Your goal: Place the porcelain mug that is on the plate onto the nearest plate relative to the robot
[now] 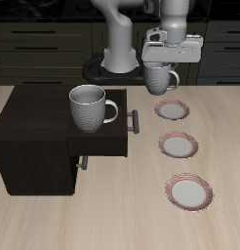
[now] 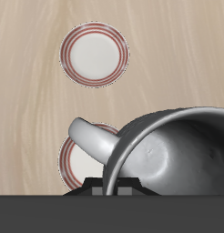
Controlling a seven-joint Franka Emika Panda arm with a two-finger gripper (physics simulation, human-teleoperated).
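The wooden surface (image 1: 112, 220) carries a dark cabinet (image 1: 39, 137) with its drawer pulled out, and a grey mug (image 1: 89, 106) stands in the drawer. Beside the cabinet three plates lie in a row: a front one (image 1: 188, 191), a middle one (image 1: 178, 146) and the back plate (image 1: 172, 109), which is nearest the robot base. The gripper (image 1: 161, 70) is clamped on the porcelain mug (image 1: 159, 78), held in the air just above the back plate. Only the exterior view shows the cabinet, the other mug and the dark room cupboards behind. The wrist view shows the mug's (image 2: 173, 150) pale inside and its loop handle, with one plate (image 2: 84, 155) partly hidden under it and another plate (image 2: 94, 55) well clear on bare wood.
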